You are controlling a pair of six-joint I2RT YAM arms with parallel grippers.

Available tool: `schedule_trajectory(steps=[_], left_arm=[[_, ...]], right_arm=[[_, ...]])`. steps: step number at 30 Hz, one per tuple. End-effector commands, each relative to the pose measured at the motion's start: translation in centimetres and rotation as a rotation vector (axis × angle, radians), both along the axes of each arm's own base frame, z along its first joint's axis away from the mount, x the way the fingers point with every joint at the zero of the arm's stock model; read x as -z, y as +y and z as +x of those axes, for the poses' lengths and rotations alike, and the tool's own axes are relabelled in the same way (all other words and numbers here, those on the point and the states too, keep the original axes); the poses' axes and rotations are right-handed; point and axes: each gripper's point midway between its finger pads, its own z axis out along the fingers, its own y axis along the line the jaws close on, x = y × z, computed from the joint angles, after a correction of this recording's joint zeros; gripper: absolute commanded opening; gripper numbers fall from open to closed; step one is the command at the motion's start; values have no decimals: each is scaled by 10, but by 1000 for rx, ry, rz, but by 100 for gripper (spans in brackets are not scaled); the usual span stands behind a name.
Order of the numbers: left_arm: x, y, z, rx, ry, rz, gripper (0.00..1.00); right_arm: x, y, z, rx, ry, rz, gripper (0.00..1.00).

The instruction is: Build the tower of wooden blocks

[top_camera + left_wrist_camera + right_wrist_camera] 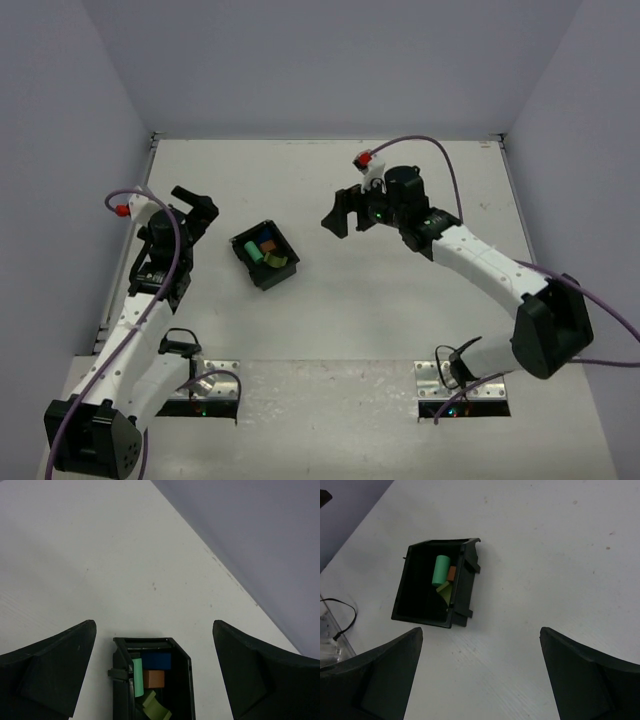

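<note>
Both of my hands are empty, with jaws spread wide and touching nothing: the left gripper (196,205) and the right gripper (350,213). Just ahead of the left hand, centred between its fingers, lies the black tray (417,597). From the right hand the tray sits ahead and off to the left, well apart. The makings of the wood block tower lie loose inside the tray, none of them stacked: a mint-green cylinder (440,570) on its side, a blue block (156,660), a brown-orange block (153,678) and an olive block (155,707), all crowded together. I judge the first pick is due. The right hand is the one to go, so I would bring it over to the tray, narrow the jaws to clear the tray walls, and take one block without nudging its neighbours. Beyond the hands stretches a plain white table (400,300) with faint specks, closed in by pale lavender-grey walls.
</note>
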Motion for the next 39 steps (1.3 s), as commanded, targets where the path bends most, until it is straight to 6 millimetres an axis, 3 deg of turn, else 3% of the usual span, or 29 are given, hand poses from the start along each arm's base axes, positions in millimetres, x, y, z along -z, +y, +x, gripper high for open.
schedule_trajectory(steps=[1, 2, 3, 4, 5, 9, 12, 16, 19, 24, 28, 30, 32, 35, 39], left_arm=[[-14, -6, 8, 42, -66, 6, 100], [-13, -6, 8, 40, -65, 6, 100], [-13, -5, 8, 38, -66, 6, 100], [-11, -4, 6, 29, -59, 4, 100], [-11, -4, 6, 27, -59, 3, 100], [-12, -5, 4, 33, -66, -2, 100], [-15, -6, 2, 41, -87, -4, 100], [-16, -7, 2, 49, -103, -8, 100], [-14, -7, 3, 45, -97, -7, 100], [-11, -6, 4, 41, -78, -7, 100], [-10, -5, 4, 33, -68, -7, 100], [-11, -4, 3, 26, -69, -7, 100], [-11, -3, 2, 20, -68, -6, 100], [-12, -2, 1, 12, -69, -7, 100], [-11, 1, 0, -3, -68, -7, 100]], right_arm=[[2, 42, 17, -82, -72, -133, 99], [18, 51, 21, -102, -44, -157, 99], [10, 59, 21, -115, -63, -154, 99], [30, 71, 26, -148, -48, -198, 99], [25, 79, 27, -160, -61, -198, 99], [54, 110, 38, -225, -45, -269, 99], [71, 124, 43, -246, -16, -285, 99], [97, 144, 31, -328, 8, -329, 99], [119, 147, 28, -330, 5, -395, 97], [148, 144, 27, -275, 28, -460, 62], [141, 141, 30, -230, -26, -462, 24], [132, 135, 30, -218, -59, -460, 14], [110, 128, 38, -183, -139, -468, 11], [95, 105, 46, -138, -232, -557, 4], [71, 55, 66, -47, -411, -807, 2]])
